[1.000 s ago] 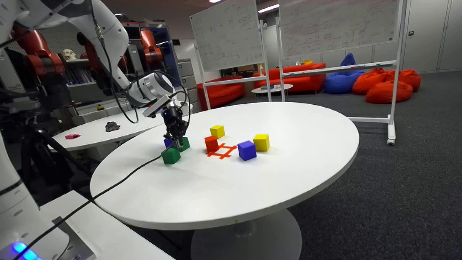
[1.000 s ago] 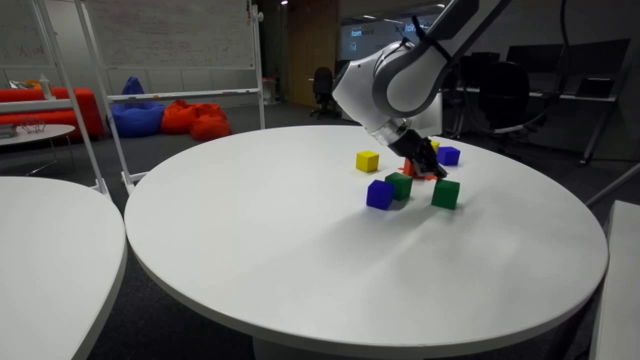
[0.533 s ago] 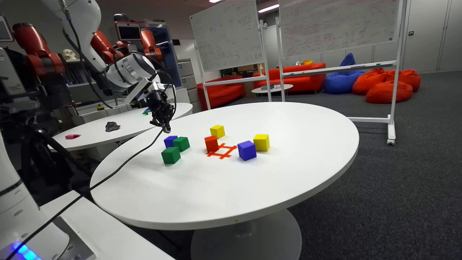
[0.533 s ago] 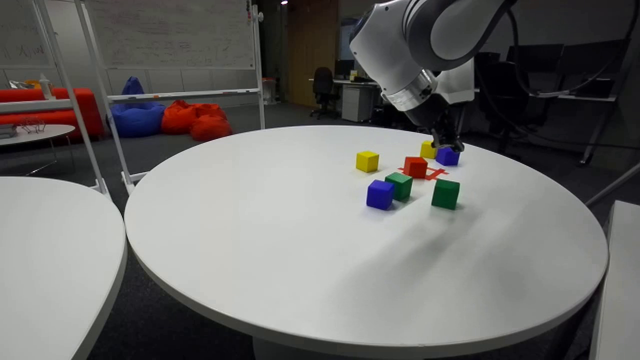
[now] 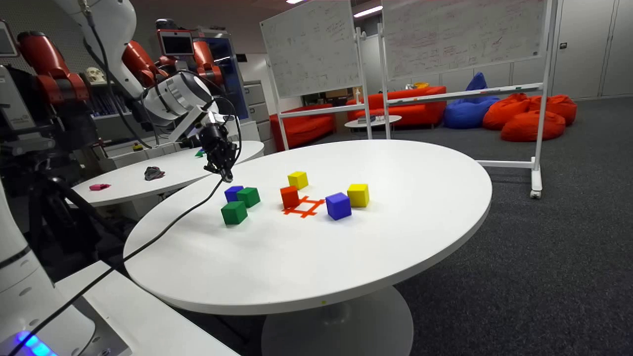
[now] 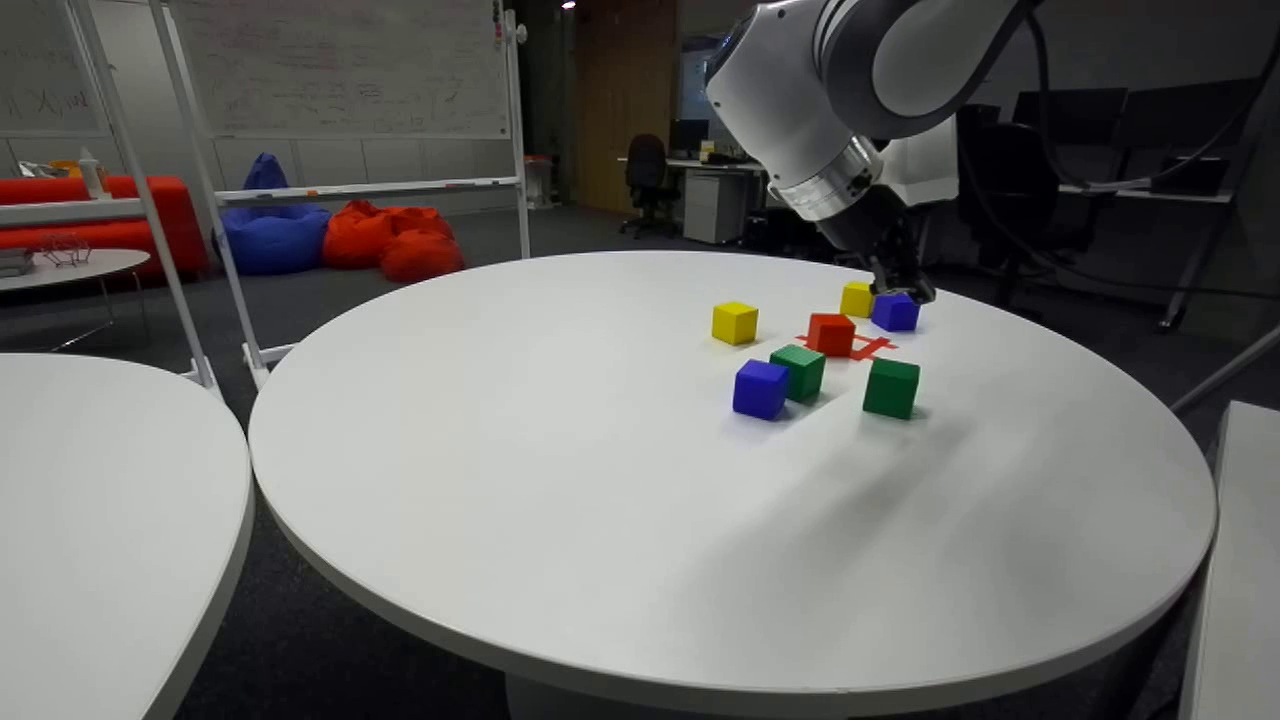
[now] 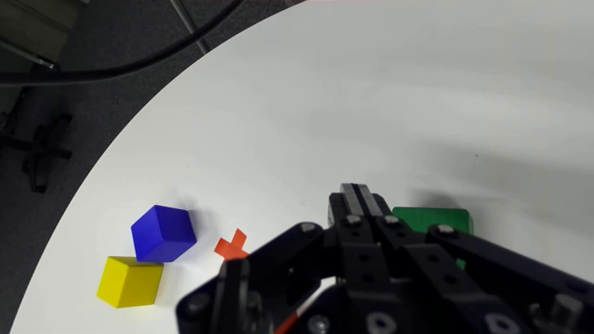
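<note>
Gripper (image 7: 356, 186): fully closed, gripping nothing
Green cube (image 7: 431, 219): on round white table (image 5: 321, 262), near the gripper
Whiteboards (image 5: 311, 49): standing on dark carpet (image 5: 559, 237)
Red robot arms (image 5: 43, 53): in an exterior view only

In an exterior view, the gripper (image 5: 227, 179) hangs in the air, clear of the blocks on a round white table (image 5: 390, 262). Lower in the view, a blue block (image 5: 233, 193) stands just beside a green block (image 5: 248, 197), with a second green block (image 5: 234, 213) nearer the camera. A red block (image 5: 290, 197) sits at the edge of a red tape mark (image 5: 312, 208), a yellow block (image 5: 297, 180) behind it. Farther right, another blue block (image 5: 339, 206) and another yellow block (image 5: 358, 195) stand close together. Two whiteboards (image 5: 311, 54) stand behind the table.
</note>
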Controlling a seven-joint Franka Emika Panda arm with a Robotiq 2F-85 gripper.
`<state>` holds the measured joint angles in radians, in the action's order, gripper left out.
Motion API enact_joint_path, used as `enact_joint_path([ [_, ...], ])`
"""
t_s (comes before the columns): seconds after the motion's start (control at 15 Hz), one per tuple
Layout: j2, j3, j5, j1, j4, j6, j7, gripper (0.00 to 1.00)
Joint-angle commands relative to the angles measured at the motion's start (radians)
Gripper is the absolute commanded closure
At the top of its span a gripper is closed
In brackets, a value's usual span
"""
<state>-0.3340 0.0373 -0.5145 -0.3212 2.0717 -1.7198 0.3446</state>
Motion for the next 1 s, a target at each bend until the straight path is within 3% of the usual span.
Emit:
enact_joint_path([
  [0.0,-0.001,0.028,-0.006,0.026,-0.003,0.006,0.005,0.99],
  [0.93,0.009,0.068,-0.045,0.045,0.029,-0.319,-0.289,1.0],
])
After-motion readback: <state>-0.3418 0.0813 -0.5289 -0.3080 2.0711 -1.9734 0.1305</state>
